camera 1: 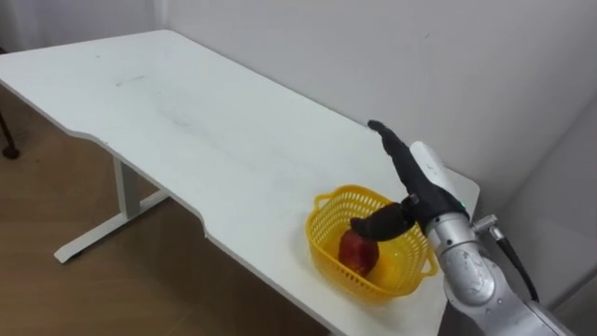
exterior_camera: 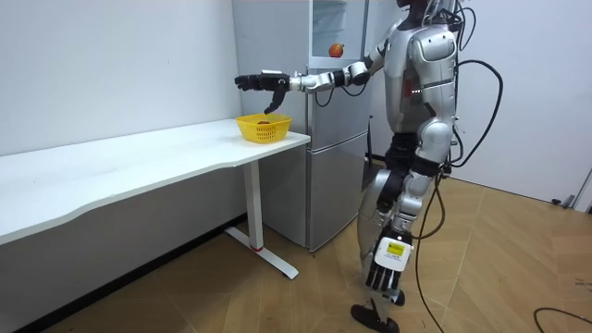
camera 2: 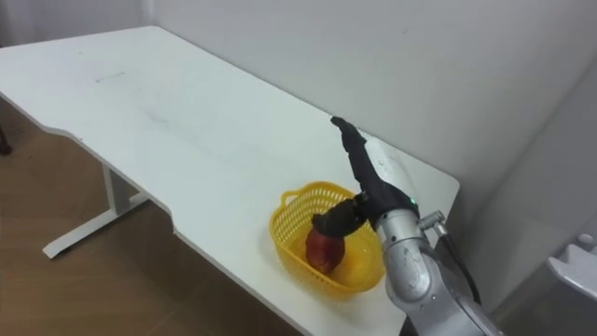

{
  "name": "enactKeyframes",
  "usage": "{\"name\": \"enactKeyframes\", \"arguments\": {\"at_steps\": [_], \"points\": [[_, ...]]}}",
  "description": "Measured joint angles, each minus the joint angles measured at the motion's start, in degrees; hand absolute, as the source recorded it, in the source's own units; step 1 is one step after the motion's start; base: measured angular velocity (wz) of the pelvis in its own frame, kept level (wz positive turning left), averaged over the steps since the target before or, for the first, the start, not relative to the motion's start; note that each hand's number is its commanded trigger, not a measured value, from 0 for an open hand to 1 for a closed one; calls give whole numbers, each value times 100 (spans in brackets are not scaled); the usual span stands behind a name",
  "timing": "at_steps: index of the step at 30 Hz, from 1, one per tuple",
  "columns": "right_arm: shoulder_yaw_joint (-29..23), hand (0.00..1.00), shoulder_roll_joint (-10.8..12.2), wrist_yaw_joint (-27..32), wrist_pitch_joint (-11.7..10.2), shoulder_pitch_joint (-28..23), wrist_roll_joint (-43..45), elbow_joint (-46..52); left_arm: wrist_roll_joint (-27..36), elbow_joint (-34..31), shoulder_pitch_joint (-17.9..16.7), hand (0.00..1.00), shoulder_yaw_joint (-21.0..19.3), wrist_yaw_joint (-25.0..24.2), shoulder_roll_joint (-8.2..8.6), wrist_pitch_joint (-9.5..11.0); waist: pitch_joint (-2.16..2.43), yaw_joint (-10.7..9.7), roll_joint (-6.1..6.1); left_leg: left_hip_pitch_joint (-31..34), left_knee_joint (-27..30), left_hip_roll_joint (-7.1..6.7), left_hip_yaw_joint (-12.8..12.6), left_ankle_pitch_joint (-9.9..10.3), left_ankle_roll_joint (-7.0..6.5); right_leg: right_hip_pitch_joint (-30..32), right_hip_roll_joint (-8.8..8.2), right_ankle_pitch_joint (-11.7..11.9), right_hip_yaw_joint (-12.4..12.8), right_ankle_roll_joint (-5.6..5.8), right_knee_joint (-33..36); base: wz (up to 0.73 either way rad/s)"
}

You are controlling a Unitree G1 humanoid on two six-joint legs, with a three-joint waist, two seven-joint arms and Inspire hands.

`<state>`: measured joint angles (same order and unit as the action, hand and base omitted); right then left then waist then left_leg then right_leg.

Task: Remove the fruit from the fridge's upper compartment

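Closest in, the robot's right hand (camera 1: 410, 182) hangs over the near end of the counter (camera 1: 187, 121), its dark fingers stretched out straight and its thumb reaching down toward the fruit below, released and holding nothing. Directly beneath it stands a yellow plastic basket (camera 1: 324, 247), oval, with a lattice wall and small loop handles on the rim. Inside the basket lies a red apple (camera 1: 357, 252), smooth and round, just under the thumb tip; whether the thumb touches it cannot be told. The counter is a long white slab with a wavy front edge, matte and lightly scuffed, carried on a white metal leg (camera 1: 119, 201) with a flat foot on the wooden floor (camera 1: 37, 177). A plain white wall runs behind it. In the room view the robot stands upright beside a grey fridge (exterior_camera: 324, 166), arm held out level over the basket, and another round red-orange fruit (exterior_camera: 336, 50) sits in the fridge's upper compartment.
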<state>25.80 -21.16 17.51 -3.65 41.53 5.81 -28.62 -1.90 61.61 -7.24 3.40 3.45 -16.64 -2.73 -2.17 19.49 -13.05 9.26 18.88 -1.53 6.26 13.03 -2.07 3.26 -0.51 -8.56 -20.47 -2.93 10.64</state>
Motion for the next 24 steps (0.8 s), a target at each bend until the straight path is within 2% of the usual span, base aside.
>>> {"name": "enactKeyframes", "arguments": {"at_steps": [3,6,8,11,13,15,17,18,21,22,24], "points": [[-14,0,0,18,2,-47,-115,241,-2,19,-4,0,-4,73,8,-59,0,-47,63,-85,-2,7,-50,5,-9,-70,2,9,53,8,0,-9],[-92,0,7,17,1,-360,-186,836,8,34,-33,0,-27,88,29,-97,24,-83,169,-206,-3,28,-142,18,-31,-119,8,30,179,29,0,-19],[-97,0,8,18,-26,-593,-185,1384,5,48,-110,0,-29,89,72,-92,41,-122,310,-319,-48,50,-262,32,-53,-184,17,53,280,34,-3,-28],[-113,0,8,16,-74,-869,-179,1964,6,157,-113,0,-105,115,165,-77,104,-222,446,-439,-136,58,-348,35,-60,-232,15,60,346,44,4,-18],[-139,0,8,15,-82,-964,-157,2261,8,154,-117,0,-143,119,215,-66,127,-270,491,-500,-176,80,-436,35,-60,-251,31,64,446,37,-2,-19],[-255,0,11,9,-170,-1104,-118,2516,16,154,-134,0,-145,130,262,-48,126,-371,539,-556,-204,82,-441,33,-59,-301,36,65,471,36,-2,-8],[-323,0,18,13,-190,-1242,-90,2861,54,145,-158,0,-114,130,285,17,150,-557,618,-606,-234,94,-492,34,-59,-320,49,65,561,36,0,-12],[-353,0,19,14,-190,-1273,-78,2980,102,133,-164,0,-100,132,284,34,161,-595,608,-610,-240,100,-519,34,-59,-308,57,65,607,35,4,-20],[-429,0,25,44,-289,-1357,-38,3439,368,134,-190,0,-83,155,285,71,149,-738,706,-694,-322,127,-700,32,-59,-286,74,78,758,23,11,-31],[-505,0,29,60,-297,-1410,-31,3580,538,135,-202,0,-87,179,292,80,180,-836,752,-721,-337,136,-745,32,-59,-291,79,94,770,26,4,-17],[-760,0,30,69,-309,-1676,-21,3930,642,130,-232,0,-105,212,313,135,182,-953,817,-788,-371,129,-745,33,-62,-345,74,99,772,32,-3,-4]]}}
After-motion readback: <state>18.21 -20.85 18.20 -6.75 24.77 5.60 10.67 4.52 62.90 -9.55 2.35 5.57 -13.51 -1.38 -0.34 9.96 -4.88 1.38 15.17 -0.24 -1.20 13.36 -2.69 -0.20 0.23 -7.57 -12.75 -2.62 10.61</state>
